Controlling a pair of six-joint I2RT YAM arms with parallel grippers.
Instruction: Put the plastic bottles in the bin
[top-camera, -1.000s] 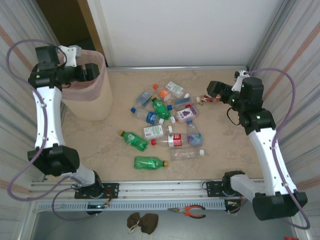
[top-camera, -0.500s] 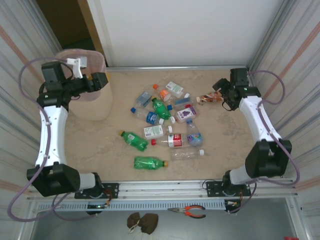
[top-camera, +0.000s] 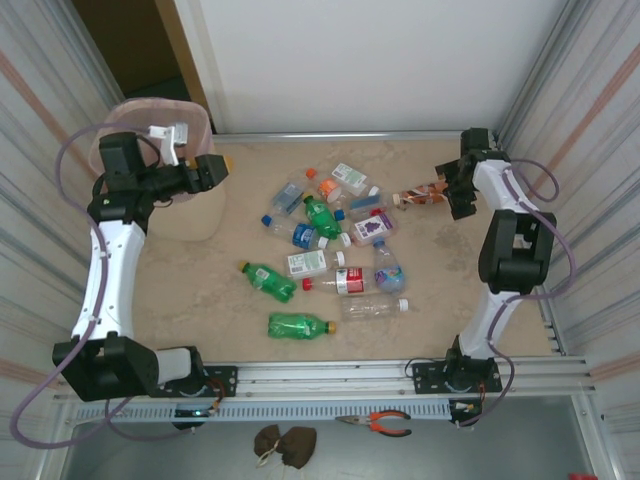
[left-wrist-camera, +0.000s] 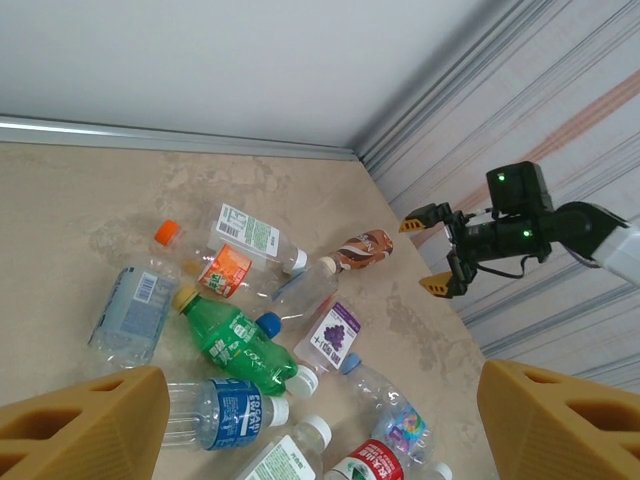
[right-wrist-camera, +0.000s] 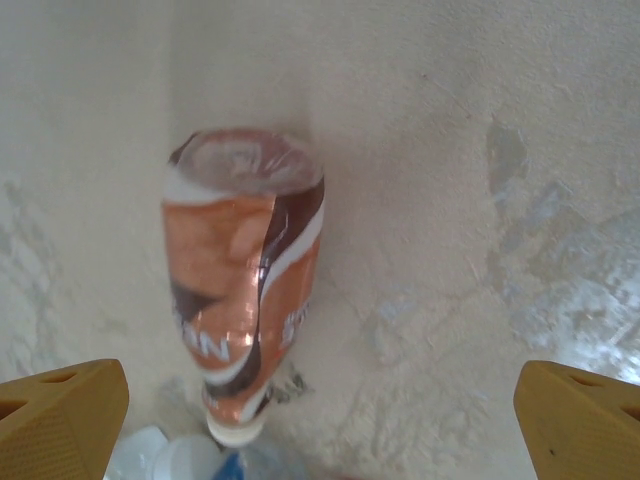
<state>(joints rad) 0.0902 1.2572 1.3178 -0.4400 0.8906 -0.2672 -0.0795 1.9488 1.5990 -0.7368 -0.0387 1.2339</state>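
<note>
Our right pincer (top-camera: 453, 190) hung wide open and empty over the brown-labelled bottle (right-wrist-camera: 245, 290), which lay on its side on the table (top-camera: 180, 290) at the far right, base toward the pincer and cap toward the heap. From the left wrist view the same pincer (left-wrist-camera: 428, 255) stood just beside that bottle (left-wrist-camera: 362, 248); we could not tell whether it touched. Our left pincer (top-camera: 205, 170) was also spread wide with nothing in it, up beside the rim of the bin (top-camera: 185, 210) in the far left corner. The other plastic bottles (top-camera: 330, 240) lay scattered across the middle of the table. We judged the brown-labelled one light, thin-walled and probably empty. That would make it easy to lift but slick and round, liable to roll or squirt out of a shallow pinch and to buckle under a hard one. We would take it across the thick part of the labelled body, not at the neck. Room was tight on the right, where the ribbed side wall (top-camera: 575, 150) stood near, and a white cap (right-wrist-camera: 185, 460) crowded the bottle's neck. Bare table opened toward the front and between the heap and the bin, which was well apart from this bottle.
</note>
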